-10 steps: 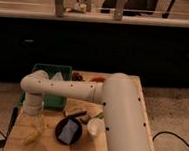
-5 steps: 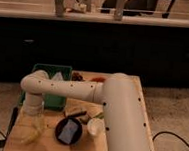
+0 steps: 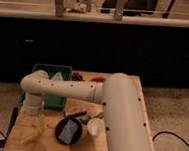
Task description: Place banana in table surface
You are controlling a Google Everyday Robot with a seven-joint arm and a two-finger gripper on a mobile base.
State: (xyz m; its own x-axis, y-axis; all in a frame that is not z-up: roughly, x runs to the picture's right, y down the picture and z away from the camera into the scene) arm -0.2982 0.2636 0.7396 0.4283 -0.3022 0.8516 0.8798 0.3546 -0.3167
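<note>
The pale yellow banana [image 3: 32, 132] lies near the front left corner of the light brown wooden table surface [image 3: 48, 145]. My gripper [image 3: 33, 119] hangs from the white arm's wrist, points down and sits right over the banana's upper end. I cannot tell whether it touches or holds the banana. The arm's thick white forearm [image 3: 121, 118] covers the right half of the table.
A green bin [image 3: 49, 83] stands at the table's back left, just behind the gripper. A black bowl [image 3: 68, 130] with something in it sits right of the banana. A whitish cup [image 3: 94, 127] stands beside the bowl. Small items lie behind them. A dark counter runs along the back.
</note>
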